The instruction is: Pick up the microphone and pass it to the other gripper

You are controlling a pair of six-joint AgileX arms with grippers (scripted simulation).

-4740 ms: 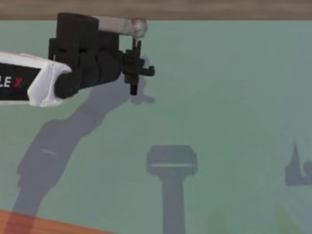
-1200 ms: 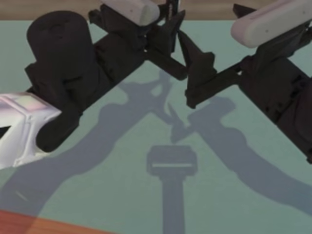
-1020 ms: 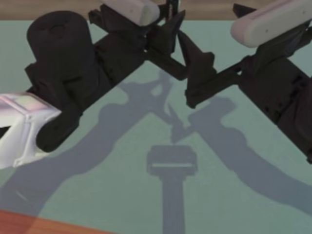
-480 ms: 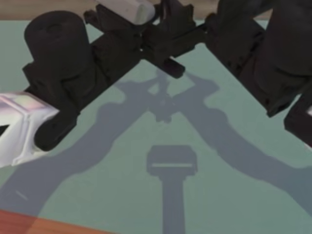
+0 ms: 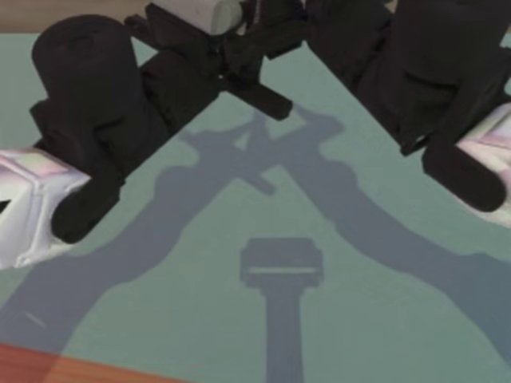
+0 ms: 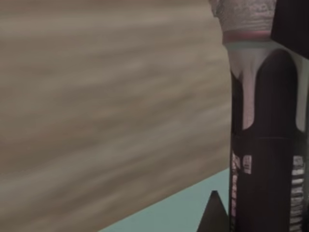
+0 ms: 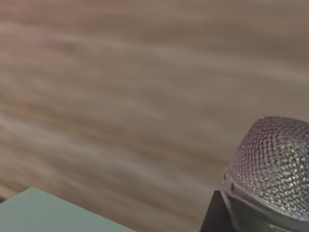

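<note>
One microphone is showing, and two grippers; no container is appearing anywhere; the microphone is hanging above the worktop's far edge, near the middle of it, its mesh head filling a corner of the right wrist view; the left gripper is reaching in from the left side and the right gripper from the right, both meeting there; whether either pincer is spread or pinching the handle, I cannot tell.

microphone: silver metal mesh head, glossy black handle | table: matt green | arms: matt black
</note>
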